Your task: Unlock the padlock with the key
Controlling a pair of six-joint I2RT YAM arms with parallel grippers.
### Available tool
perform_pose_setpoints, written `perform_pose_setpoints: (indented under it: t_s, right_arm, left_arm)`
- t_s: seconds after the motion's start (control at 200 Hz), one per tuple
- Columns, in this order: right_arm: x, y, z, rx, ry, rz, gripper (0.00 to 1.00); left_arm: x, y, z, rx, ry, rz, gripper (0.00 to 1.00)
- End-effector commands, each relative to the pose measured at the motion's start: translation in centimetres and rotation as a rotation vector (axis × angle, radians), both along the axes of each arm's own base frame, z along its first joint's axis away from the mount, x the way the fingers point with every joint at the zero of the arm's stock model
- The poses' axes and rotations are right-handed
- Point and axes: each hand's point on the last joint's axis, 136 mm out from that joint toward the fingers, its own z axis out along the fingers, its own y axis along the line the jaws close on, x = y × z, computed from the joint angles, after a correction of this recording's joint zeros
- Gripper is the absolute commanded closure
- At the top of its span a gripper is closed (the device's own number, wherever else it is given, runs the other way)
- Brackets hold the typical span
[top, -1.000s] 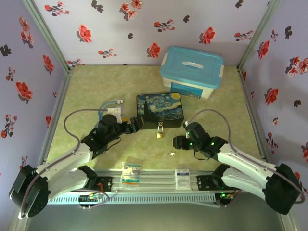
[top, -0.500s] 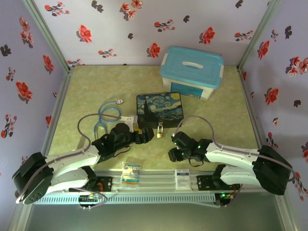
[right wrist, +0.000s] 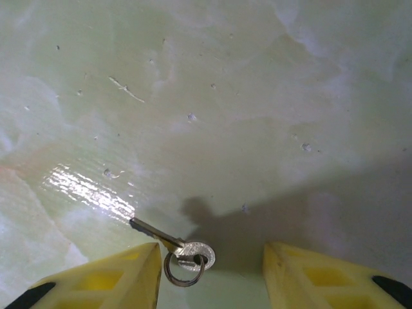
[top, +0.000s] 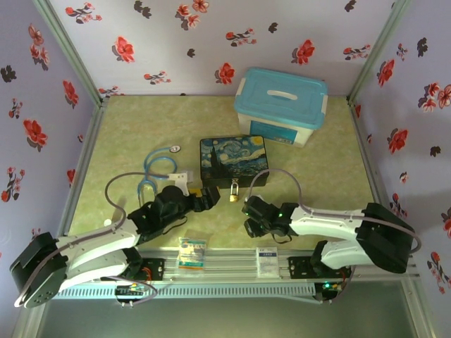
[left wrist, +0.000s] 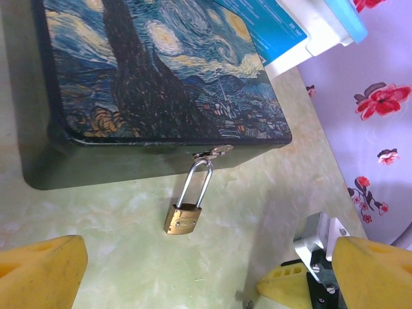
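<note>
Key point(right wrist: 172, 243): a tiny silvery blade with a small round head and a wire ring through it. It lies flat on the pale green marbled surface point(top: 134, 127), on the near side of the starry-night box point(top: 232, 160) and a little toward that box's right front corner. The right end effector point(right wrist: 211, 262) hangs over it with its yellow fingers part-way apart. The key's head lies between them, just beside one finger, and nothing is gripped.

The left end effector point(left wrist: 206, 277) is spread wide and has hold of nothing. It sits near the box's front left corner, pointing at the padlock point(left wrist: 182, 220). This is a small brass-gold body under a thin silver U-shaped shackle, lying on the surface in front of the box. The shackle is closed and threaded through the metal hasp point(left wrist: 212, 152) at the middle of the box's front edge.

The box itself is shut (its contents cannot be seen), and its lid is printed with swirling blue and yellow. A blue-tubed stethoscope point(top: 158, 169) lies to the box's left.

Behind the box, toward its right, stands a white bin with a blue lid point(top: 282, 105). Its lid is on, so what it holds is hidden.
</note>
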Motion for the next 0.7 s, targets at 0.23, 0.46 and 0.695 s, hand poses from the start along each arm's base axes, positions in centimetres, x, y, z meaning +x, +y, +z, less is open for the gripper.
perform_pose_setpoints:
  t_s: [0.23, 0.46, 0.695]
  right_arm:
    - [3.0, 2.9, -0.3, 0.000, -0.070, -0.055, 0.59]
    - [1.6, 2.3, -1.3, 0.017, -0.011, -0.060, 0.72]
    - [0.2, 1.5, -2.3, 0.062, 0.032, -0.074, 0.86]
  left_arm:
    - [-0.2, 0.8, 0.3, -0.034, -0.005, 0.039, 0.02]
    - [-0.3, 0.6, -0.2, -0.031, 0.008, 0.036, 0.03]
    - [-0.3, -0.6, -0.8, -0.039, 0.019, 0.021, 0.03]
